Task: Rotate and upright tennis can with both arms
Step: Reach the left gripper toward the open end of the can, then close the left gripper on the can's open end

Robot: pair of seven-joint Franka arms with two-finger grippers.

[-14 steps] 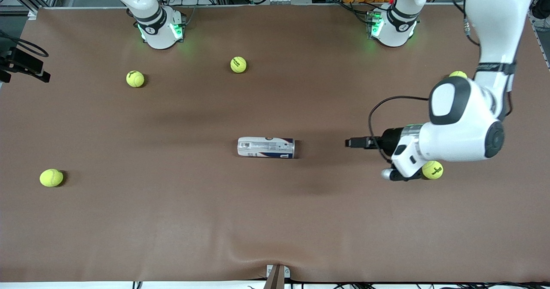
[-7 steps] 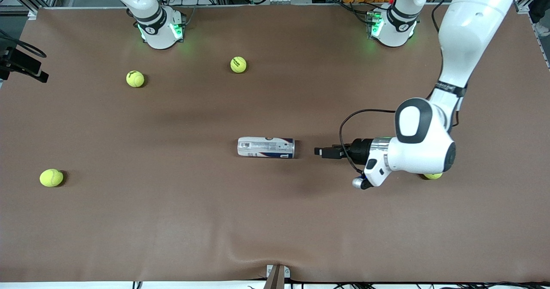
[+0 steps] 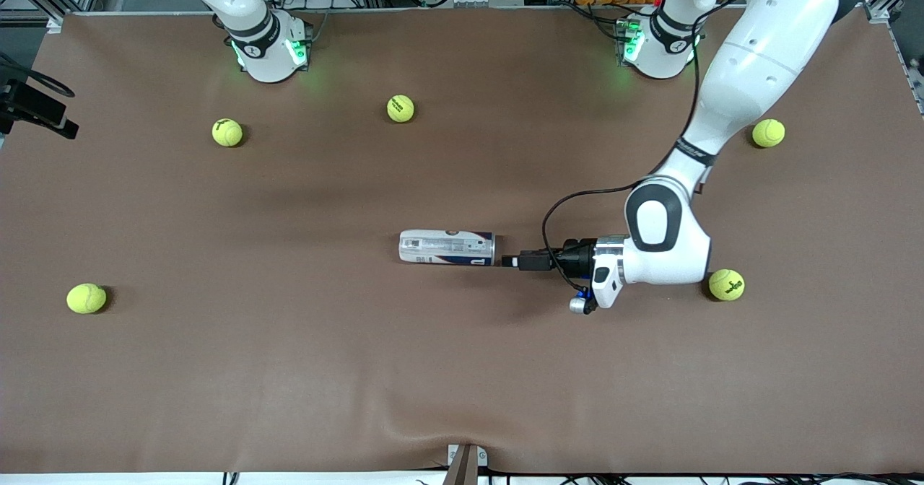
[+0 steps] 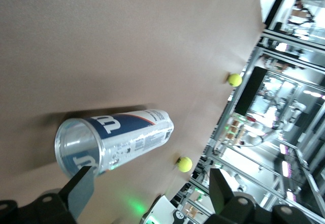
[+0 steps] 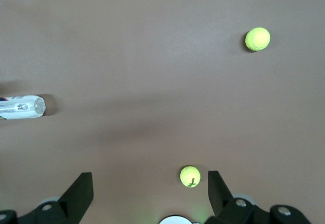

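Tennis can [image 3: 447, 247] is on its side about mid-table, long axis running between the two arms' ends, open mouth facing the left arm's end, so neither rotation nor uprighting shows as done. Left gripper [image 3: 511, 261] is still well above the table, short of the can's open end and lined up roughly with the can's axis; it isn't touching yet. In the left wrist view the fingers [image 4: 81, 188] are spread apart with nothing between them, and the can mouth [image 4: 76, 148] sits close to one finger rather than centred in the gap. My read: this is the approach phase, no grasp or lift yet. Right gripper [image 5: 147, 196] is at the left edge of the front view; its base and upper arm show along the top edge. Its wrist camera looks straight down from high up, with fingers apart and empty, so that arm looks to be waiting. Left to do: contact or grip at the rim, tip the can onto its closed end, probably with the right arm bracing or regrasping. Five tennis balls [image 3: 725, 284] lie scattered, all well apart from the can; one is by the left arm's elbow, which could clip it.
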